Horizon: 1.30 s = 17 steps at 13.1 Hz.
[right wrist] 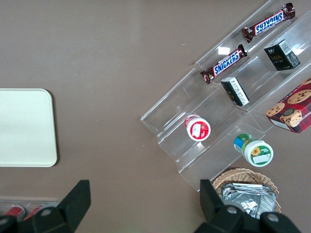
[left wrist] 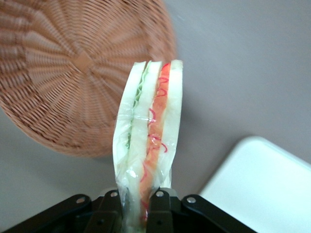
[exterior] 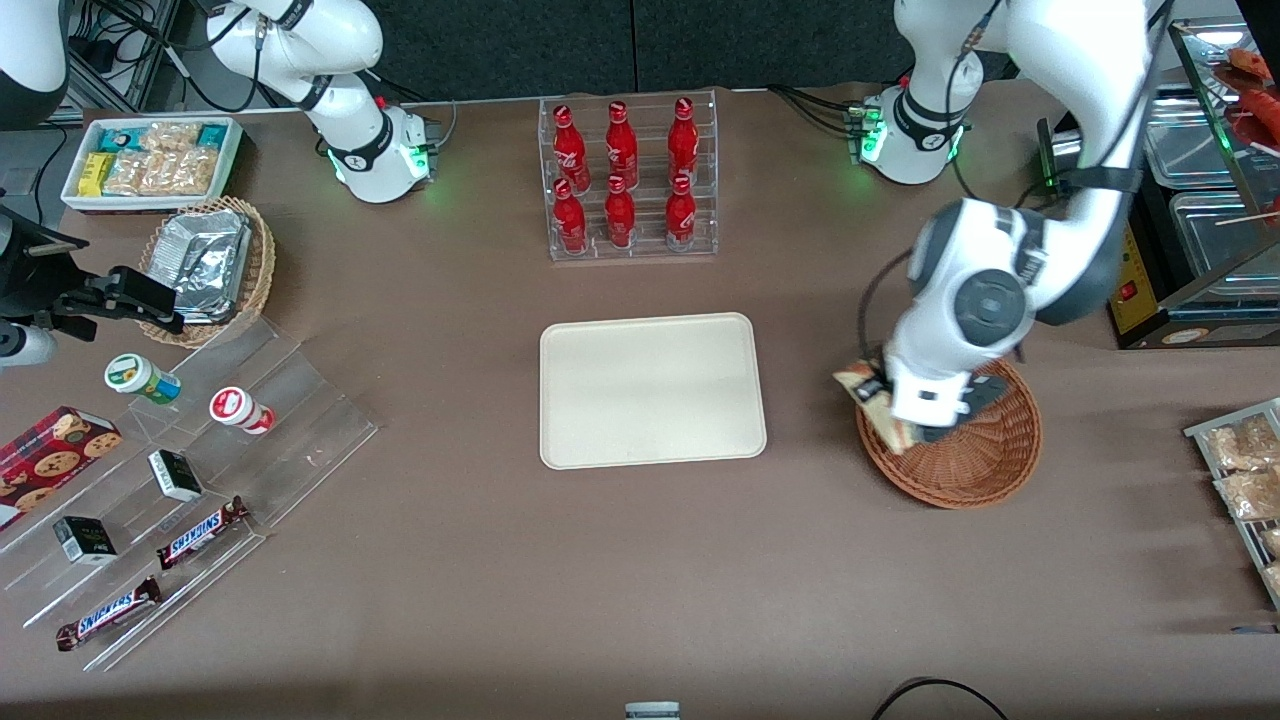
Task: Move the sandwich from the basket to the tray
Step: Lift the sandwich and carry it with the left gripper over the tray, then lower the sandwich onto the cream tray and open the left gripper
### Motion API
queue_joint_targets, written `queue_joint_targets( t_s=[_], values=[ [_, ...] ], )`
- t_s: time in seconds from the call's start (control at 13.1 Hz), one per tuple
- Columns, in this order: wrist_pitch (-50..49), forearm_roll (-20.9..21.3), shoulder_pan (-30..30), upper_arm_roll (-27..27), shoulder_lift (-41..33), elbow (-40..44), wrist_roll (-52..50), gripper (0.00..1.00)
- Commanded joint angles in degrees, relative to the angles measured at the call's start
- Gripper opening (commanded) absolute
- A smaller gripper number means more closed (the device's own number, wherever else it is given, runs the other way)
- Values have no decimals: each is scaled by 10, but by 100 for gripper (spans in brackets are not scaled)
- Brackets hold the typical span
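My gripper (left wrist: pixel 135 201) is shut on the sandwich (left wrist: pixel 148 131), a wrapped wedge of white bread with red and green filling showing along its cut edge. In the front view the gripper (exterior: pixel 915 420) holds the sandwich (exterior: pixel 868 395) lifted above the basket's rim, on the side facing the tray. The reddish-brown wicker basket (exterior: pixel 975 462) has nothing else in it, as the wrist view of the basket (left wrist: pixel 73 73) shows. The cream tray (exterior: pixel 650 390) lies flat at the table's middle, a short way from the basket. A corner of the tray (left wrist: pixel 262 184) shows in the wrist view.
A clear rack of red bottles (exterior: pixel 628 180) stands farther from the front camera than the tray. Toward the parked arm's end are a tan basket with foil packs (exterior: pixel 210 265), a white bin of snacks (exterior: pixel 150 160) and a clear stepped stand with candy bars (exterior: pixel 200 530). Snack bags (exterior: pixel 1245 470) lie at the working arm's end.
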Motion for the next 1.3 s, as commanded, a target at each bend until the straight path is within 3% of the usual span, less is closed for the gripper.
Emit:
queue_joint_targets(
  t_s=[0.0, 0.46, 0.69, 1.22],
  values=[
    [-14, 2, -58, 7, 15, 41, 4, 0],
    [-11, 2, -181, 6, 131, 177, 4, 0],
    [-17, 3, -208, 0, 202, 256, 4, 0],
    [-12, 7, -242, -14, 277, 295, 43, 0]
  ],
)
